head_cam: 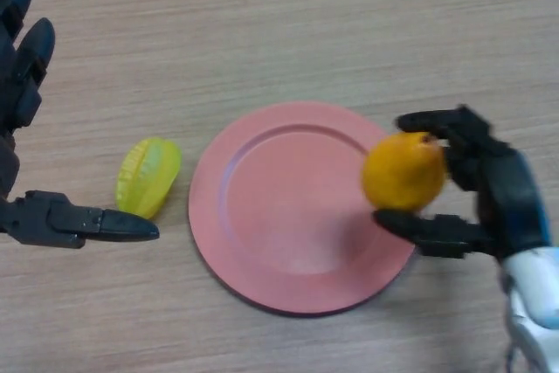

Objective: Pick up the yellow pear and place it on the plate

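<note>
The right hand (pixel 493 194) has its fingers (pixel 437 121) and thumb curled round the yellow pear (pixel 403 171) (a rounded, orange-yellow fruit), holding it over the right rim of the pink plate (pixel 262 255), so the carry looks nearly done; the next move, as I judge it, calls for bringing the fruit a little further from the wrist, toward the plate's middle, then lowering and spreading the fingers. The left hand (pixel 52 220) hangs idle with fingers straight, a ribbed yellow-green fruit (pixel 148 176) just beyond its thumb, all on a pale wood-grain worktop (pixel 288 24).
</note>
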Robot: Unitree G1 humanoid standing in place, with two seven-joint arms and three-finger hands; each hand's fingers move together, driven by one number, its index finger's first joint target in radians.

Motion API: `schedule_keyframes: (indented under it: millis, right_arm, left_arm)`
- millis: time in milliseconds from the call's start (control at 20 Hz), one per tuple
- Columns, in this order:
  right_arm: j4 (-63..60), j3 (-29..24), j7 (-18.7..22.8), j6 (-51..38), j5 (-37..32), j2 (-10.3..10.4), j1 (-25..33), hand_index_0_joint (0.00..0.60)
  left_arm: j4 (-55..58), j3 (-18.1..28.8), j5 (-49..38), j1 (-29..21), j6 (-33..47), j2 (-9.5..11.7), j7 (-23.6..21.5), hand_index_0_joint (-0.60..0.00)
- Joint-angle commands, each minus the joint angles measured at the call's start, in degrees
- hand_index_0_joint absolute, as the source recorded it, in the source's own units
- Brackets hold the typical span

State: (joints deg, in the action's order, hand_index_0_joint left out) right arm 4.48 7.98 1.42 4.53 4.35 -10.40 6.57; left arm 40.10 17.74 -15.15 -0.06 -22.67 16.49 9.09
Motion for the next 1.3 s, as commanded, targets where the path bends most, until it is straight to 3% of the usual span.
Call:
schedule_keyframes:
  millis: [50, 250, 450, 550, 600, 750, 800, 850, 1300]
  right_arm:
    - [0.2, 2.1, 3.8, -9.1, 0.9, -0.5, 4.2, 0.600]
    - [-7.9, 9.4, 8.8, -12.7, -1.6, -0.5, 8.7, 0.600]
    - [-9.1, 11.6, 9.5, -8.4, -7.5, -0.5, 9.0, 0.600]
    - [-10.5, 13.3, 9.2, -6.9, -4.8, -0.5, 9.6, 0.600]
    - [-11.0, 13.7, 9.1, -6.9, -3.6, -0.5, 9.6, 0.551]
    - [-13.6, 14.8, 9.5, -7.2, -1.1, -0.5, 10.8, 0.151]
    - [-15.2, 15.3, 9.7, -7.7, 0.7, -0.5, 11.5, 0.051]
    - [-16.3, 15.4, 9.8, -8.2, 1.8, -0.5, 12.1, 0.000]
    - [-11.8, 12.1, 7.4, -6.8, 1.2, -0.5, 12.3, 0.000]
  left_arm:
    - [3.0, 3.4, -0.6, -1.2, 6.3, 1.5, 0.0, 0.000]
    - [2.2, 3.9, -0.9, -1.1, 7.5, 1.7, -0.1, 0.000]
    - [1.8, 5.5, -2.4, -1.0, 7.1, 2.1, 0.6, 0.000]
    - [1.3, 6.1, -2.5, -1.3, 7.5, 2.5, 0.6, 0.000]
    - [1.1, 6.1, -2.5, -1.3, 7.7, 2.5, 0.5, 0.000]
    - [0.1, 6.0, -1.9, -1.1, 9.1, 2.4, 0.8, 0.000]
    - [-0.3, 6.1, -1.8, -0.9, 9.7, 2.4, 0.9, 0.000]
    - [-0.6, 6.5, -1.8, -0.6, 10.1, 2.4, 1.1, 0.000]
    - [-0.9, 6.8, -1.5, -1.0, 10.4, 2.7, 0.9, 0.000]
